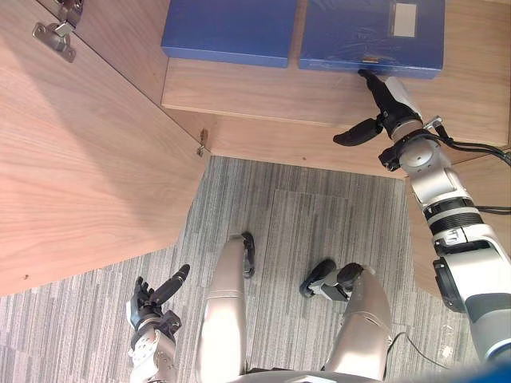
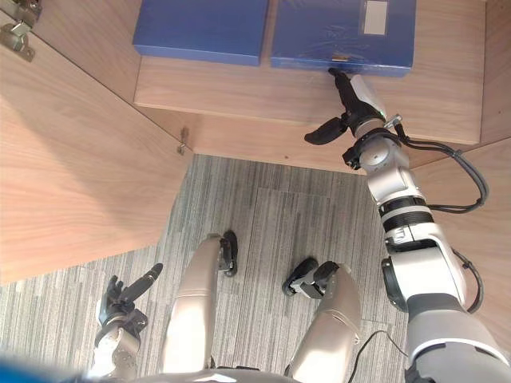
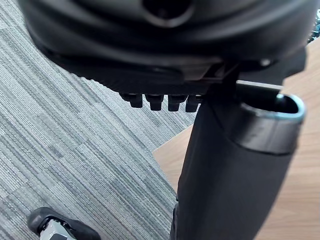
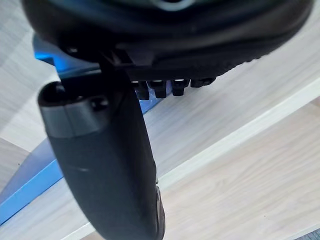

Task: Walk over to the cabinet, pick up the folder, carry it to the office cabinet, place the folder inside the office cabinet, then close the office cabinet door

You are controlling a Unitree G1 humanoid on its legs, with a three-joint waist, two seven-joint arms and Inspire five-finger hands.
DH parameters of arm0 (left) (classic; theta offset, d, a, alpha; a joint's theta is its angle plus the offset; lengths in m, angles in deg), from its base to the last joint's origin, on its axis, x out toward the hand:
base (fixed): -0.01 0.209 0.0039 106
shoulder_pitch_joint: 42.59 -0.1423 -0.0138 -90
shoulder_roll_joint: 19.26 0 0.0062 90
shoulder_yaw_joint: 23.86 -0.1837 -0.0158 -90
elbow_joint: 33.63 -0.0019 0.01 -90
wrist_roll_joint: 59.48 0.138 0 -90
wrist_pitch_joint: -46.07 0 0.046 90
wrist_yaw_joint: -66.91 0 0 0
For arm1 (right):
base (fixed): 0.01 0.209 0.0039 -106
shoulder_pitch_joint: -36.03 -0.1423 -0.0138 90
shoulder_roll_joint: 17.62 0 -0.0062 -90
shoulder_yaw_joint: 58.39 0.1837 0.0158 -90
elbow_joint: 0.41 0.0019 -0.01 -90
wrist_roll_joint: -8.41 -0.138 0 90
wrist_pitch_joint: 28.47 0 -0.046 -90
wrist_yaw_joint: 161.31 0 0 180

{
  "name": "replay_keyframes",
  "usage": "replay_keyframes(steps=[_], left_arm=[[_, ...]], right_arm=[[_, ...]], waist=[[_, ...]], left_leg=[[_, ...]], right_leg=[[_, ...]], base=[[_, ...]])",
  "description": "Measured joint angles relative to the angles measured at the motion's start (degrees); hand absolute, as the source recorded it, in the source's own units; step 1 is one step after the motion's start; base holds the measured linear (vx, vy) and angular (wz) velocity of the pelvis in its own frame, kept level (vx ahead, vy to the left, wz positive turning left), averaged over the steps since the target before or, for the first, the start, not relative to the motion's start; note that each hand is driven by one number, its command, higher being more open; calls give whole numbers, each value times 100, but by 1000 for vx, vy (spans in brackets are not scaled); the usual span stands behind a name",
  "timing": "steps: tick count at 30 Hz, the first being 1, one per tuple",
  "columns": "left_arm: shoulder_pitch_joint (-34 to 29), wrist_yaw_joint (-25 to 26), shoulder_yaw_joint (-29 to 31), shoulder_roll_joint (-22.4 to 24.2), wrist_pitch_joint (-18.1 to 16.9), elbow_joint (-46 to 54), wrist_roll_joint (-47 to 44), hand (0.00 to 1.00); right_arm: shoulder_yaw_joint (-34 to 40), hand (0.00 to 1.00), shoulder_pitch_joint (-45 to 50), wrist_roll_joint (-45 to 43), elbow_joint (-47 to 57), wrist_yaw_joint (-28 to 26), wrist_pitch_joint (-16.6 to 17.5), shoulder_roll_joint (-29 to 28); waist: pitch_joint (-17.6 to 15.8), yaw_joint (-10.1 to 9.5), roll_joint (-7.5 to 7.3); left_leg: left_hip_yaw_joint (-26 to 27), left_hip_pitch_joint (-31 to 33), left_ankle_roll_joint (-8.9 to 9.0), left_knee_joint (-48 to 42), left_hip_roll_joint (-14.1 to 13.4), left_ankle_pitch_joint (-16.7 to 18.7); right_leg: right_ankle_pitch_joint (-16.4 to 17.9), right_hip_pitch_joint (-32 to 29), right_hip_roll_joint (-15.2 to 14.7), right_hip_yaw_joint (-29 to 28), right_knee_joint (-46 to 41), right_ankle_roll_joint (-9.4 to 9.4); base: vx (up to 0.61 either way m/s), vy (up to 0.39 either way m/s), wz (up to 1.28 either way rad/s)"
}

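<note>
Right hand (image 1: 391,104) stretching flat, straight fingers (image 1: 375,84) touching blue folder's (image 1: 371,32) near edge on cabinet shelf (image 1: 263,92); left hand (image 1: 152,307) hanging relaxed, well apart.

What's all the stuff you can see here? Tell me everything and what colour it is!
cabinet door: 1, light wood, swung open on the left
hinges: 2, silver, along the door's hinged edge
shelf: 1, light wood, straight ahead
left folder: 1, blue, lying flat on the shelf
right folder: 1, blue with a pale label, lying beside the left folder
carpet: 1, grey, striped, on the floor below the shelf
right hand: 1, dark, straight fingers reaching the right folder's front edge
left hand: 1, dark, low beside the door, fingers relaxed, holding nothing
</note>
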State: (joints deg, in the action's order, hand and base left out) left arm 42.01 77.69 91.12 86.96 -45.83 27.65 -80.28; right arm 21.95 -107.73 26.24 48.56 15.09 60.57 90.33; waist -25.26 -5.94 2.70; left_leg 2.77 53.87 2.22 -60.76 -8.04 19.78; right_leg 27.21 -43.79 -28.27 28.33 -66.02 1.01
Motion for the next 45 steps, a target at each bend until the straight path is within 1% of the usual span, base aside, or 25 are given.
replay_keyframes(steps=[4, 5, 8, 13, 16, 19, 21, 22, 24, 25, 26, 28, 30, 31, 32, 34, 36, 37, 38, 39, 41, 42, 43, 44, 45], left_arm=[[-4, 3, 25, -7, -9, -62, 0, 100], [-5, 3, 36, -11, -9, -89, 0, 100], [-4, 3, 45, -10, -9, -153, 3, 100], [-3, 5, 46, -7, -15, -178, 8, 100], [-7, 12, 46, -4, -17, -176, 12, 100], [-33, 18, 44, -5, -18, -167, 105, 100], [-191, 23, 26, -10, -18, -1, 184, 100], [-261, 25, 23, -19, -27, 71, 255, 100], [-378, 40, 18, -68, -63, 221, 496, 100], [-396, 42, 18, -85, -78, 244, 543, 100], [-419, 43, 18, -134, -130, 246, 585, 100], [-450, 42, 19, -232, -142, 224, 654, 100], [-442, 32, 18, -266, -151, 198, 817, 100], [-441, 28, 19, -266, -152, 165, 837, 100], [-441, 27, 20, -269, -154, 36, 959, 100], [-437, 23, 23, -275, -152, -188, 1132, 100], [-433, 16, 72, -280, -151, -392, 1261, 100], [-410, 17, 164, -276, -139, -565, 1265, 100], [-407, 18, 267, -269, -135, -697, 1271, 100], [-408, 57, 500, -266, -129, -934, 1317, 100], [-440, 158, 749, -263, -127, -1172, 1355, 100], [-524, 252, 935, -222, -128, -1334, 1360, 100], [-564, 295, 1032, -185, -131, -1396, 1360, 100], [-675, 348, 1097, -75, -148, -1541, 1359, 100], [-680, 356, 1107, 68, -146, -1714, 1357, 100]], right_arm=[[235, 100, 2, -121, 41, 218, -76, -16], [353, 100, 1, -224, 88, 277, -109, -19], [636, 100, -14, -224, 149, 425, -143, -36], [640, 100, -50, -268, 137, 562, -280, -162], [641, 100, -50, -432, 34, 595, -353, -376], [622, 100, -34, -458, -185, 599, -461, -653], [429, 100, 141, -445, -238, 591, -502, -892], [312, 100, 211, -435, -236, 566, -497, -942], [-23, 100, 514, -426, -183, 406, -422, -993], [-73, 100, 572, -419, -183, 353, -400, -996], [-97, 100, 732, -377, -183, 233, -332, -1039], [-111, 100, 1084, -249, -191, 132, -252, -1172], [-119, 100, 1503, -188, -230, 46, -210, -1245], [-117, 100, 1587, -180, -263, 16, -213, -1251], [-107, 100, 1784, -157, -307, -17, -203, -1253], [-41, 100, 2002, -77, -518, -27, -196, -1266], [139, 100, 2175, 31, -782, -29, -196, -1317], [307, 100, 2305, 54, -958, -17, -190, -1356], [437, 100, 2428, 67, -1049, 0, -186, -1392], [663, 100, 2643, 66, -1109, 71, -189, -1525], [783, 100, 2826, 17, -1097, 241, -183, -1781], [833, 100, 2998, -46, -1053, 352, -136, -2071], [837, 100, 3090, -241, -1015, 393, -103, -2260], [849, 100, 3257, -624, -970, 429, -43, -2567], [879, 100, 3430, -964, -960, 466, 10, -2813]], waist=[[-28, 3, -44], [-47, 2, -77], [-105, 17, -107], [-122, 50, -117], [-139, 96, -131], [-148, 112, -151], [-138, 123, -199], [-130, 127, -218], [-117, 132, -246], [-112, 134, -254], [-84, 129, -285], [35, 136, -394], [173, 133, -491], [214, 131, -512], [348, 126, -544], [524, 127, -559], [680, 126, -577], [790, 124, -576], [889, 118, -568], [1036, 107, -567], [1101, 91, -569], [1195, 12, -557], [1226, -51, -549], [1322, -74, -528], [1378, -57, -460]], left_leg=[[24, 23, -17, 38, 0, -11], [55, 48, -20, 48, -3, -14], [101, 103, -30, 47, -11, -19], [124, 42, -32, 92, -11, -20], [145, -210, -61, 296, -17, -66], [222, -657, -66, 814, -93, -219], [381, -1157, -65, 1324, -151, -353], [428, -1290, -69, 1442, -172, -373], [546, -1766, -50, 1864, -204, -459], [566, -1872, -42, 1954, -213, -476], [617, -2091, -19, 2156, -252, -511], [671, -2396, 11, 2493, -262, -605], [705, -2805, 38, 2994, -275, -763], [728, -2919, 48, 3122, -279, -800], [769, -3094, 64, 3364, -278, -871], [791, -3356, 103, 3677, -279, -959], [803, -3623, 95, 3935, -290, -1012], [839, -3802, 166, 4053, -304, -1053], [908, -3934, 178, 4096, -336, -1060], [1006, -4127, 178, 4010, -412, -1060], [1087, -4304, 175, 3618, -545, -1058], [1037, -4327, 168, 3038, -685, -1054], [957, -4222, 93, 2525, -770, -1038], [486, -3966, 169, 1974, -723, -546], [-56, -3883, 268, 2247, -540, -161]], right_leg=[[-33, -45, 7, -11, 44, 8], [-50, -104, 8, -43, 52, 11], [-94, -189, 10, -85, 77, 26], [-117, -138, 13, -87, 132, 40], [-178, 100, 62, -24, 334, 18], [-427, 508, 295, 71, 919, 8], [-651, 898, 491, 92, 1478, 21], [-703, 986, 547, 88, 1609, 31], [-863, 1386, 708, 114, 2073, 64], [-897, 1482, 748, 118, 2180, 73], [-981, 1677, 856, 132, 2429, 91], [-1084, 1955, 991, 180, 2796, 122], [-1277, 2382, 1202, 303, 3381, 152], [-1326, 2478, 1256, 314, 3535, 160], [-1422, 2639, 1357, 328, 3825, 189], [-1562, 2907, 1509, 338, 4244, 224], [-1700, 3182, 1670, 327, 4642, 245], [-1793, 3350, 1759, 304, 4851, 241], [-1856, 3477, 1823, 261, 4991, 236], [-1958, 3672, 1929, 114, 5183, 194], [-2125, 3906, 2097, -205, 5430, 132], [-2291, 4095, 2274, -567, 5646, 48], [-2354, 4155, 2348, -799, 5717, 10], [-2361, 4181, 2432, -1287, 5771, -1], [-2361, 4160, 2506, -1646, 5776, -1]], base=[[-1, 0, -1], [-3, 7, -6], [-1, 16, -6], [-1, 3, -1], [6, -8, -2], [40, -9, -18], [81, 5, -28], [107, 4, -31], [133, -10, -23], [127, -20, -19], [108, -21, -18], [165, -37, -12], [179, -59, -3], [173, -57, -7], [105, -24, -9], [144, -23, -12], [170, -33, -17], [164, -34, -23], [154, -22, -46], [181, -24, -67], [120, -26, -100], [90, -22, -131], [139, 92, -191], [118, 170, -191], [114, 266, -190]])
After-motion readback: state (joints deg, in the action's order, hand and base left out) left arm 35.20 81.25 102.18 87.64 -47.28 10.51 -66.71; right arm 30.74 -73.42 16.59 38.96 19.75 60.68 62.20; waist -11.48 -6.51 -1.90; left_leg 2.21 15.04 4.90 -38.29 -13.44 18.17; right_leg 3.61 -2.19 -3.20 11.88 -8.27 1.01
